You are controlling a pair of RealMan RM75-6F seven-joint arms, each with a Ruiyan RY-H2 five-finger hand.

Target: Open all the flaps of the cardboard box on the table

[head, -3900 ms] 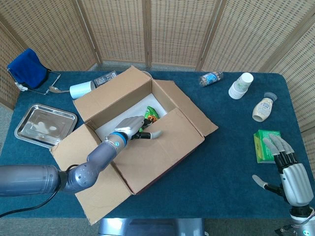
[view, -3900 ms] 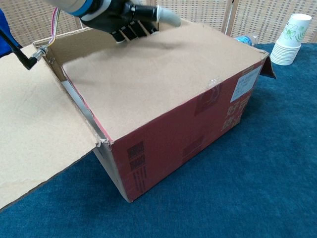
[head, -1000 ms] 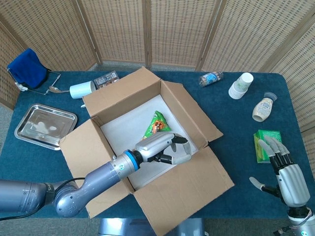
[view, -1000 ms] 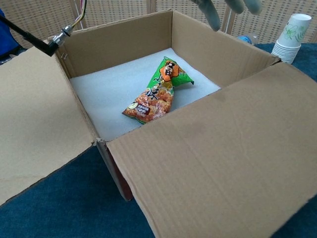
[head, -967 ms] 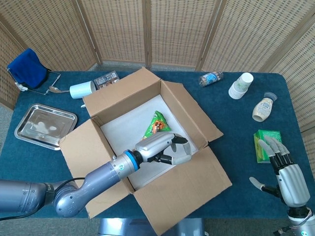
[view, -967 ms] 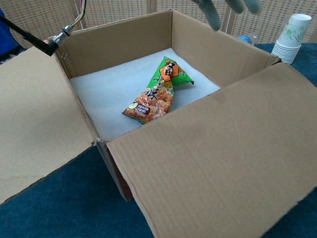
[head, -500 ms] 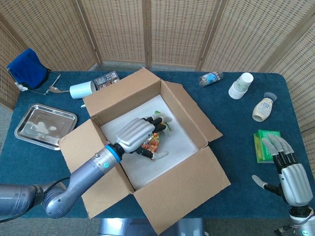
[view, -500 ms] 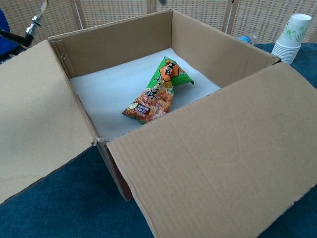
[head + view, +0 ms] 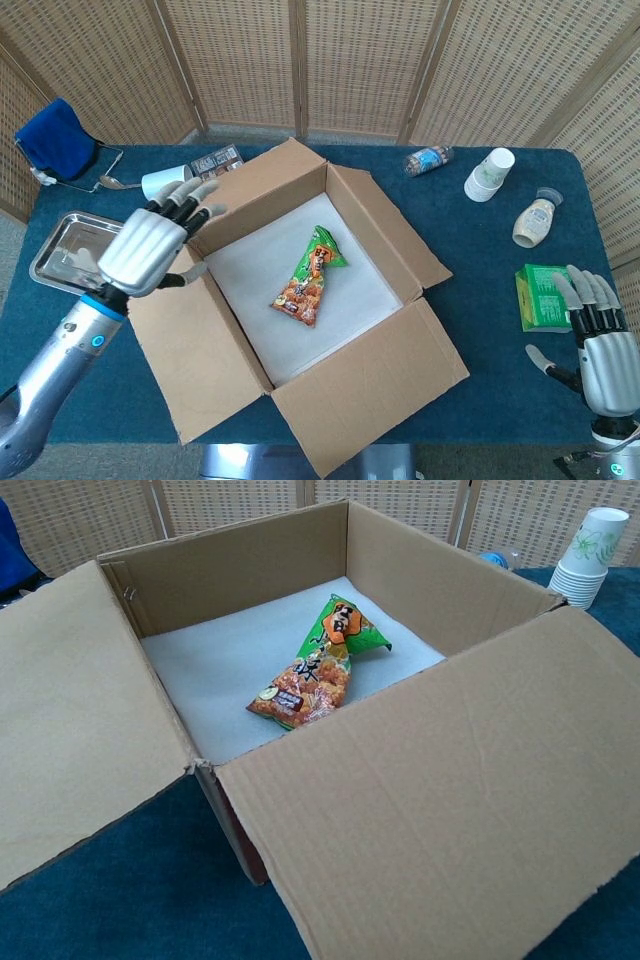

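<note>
Left hand hovers, fingers spread, holding nothing — cardboard box lies just to its right; right hand, fingers splayed too, well apart.

snack bag alone in open box

left robot hand: silver ribbed metal back, black finger segments, pale grey fingertips | left wrist: blue ring, small teal light, smooth grey forearm | right robot hand: same silver back, black fingers with pale grey tips, pale thumb | chest view: no part of the body shows
</note>
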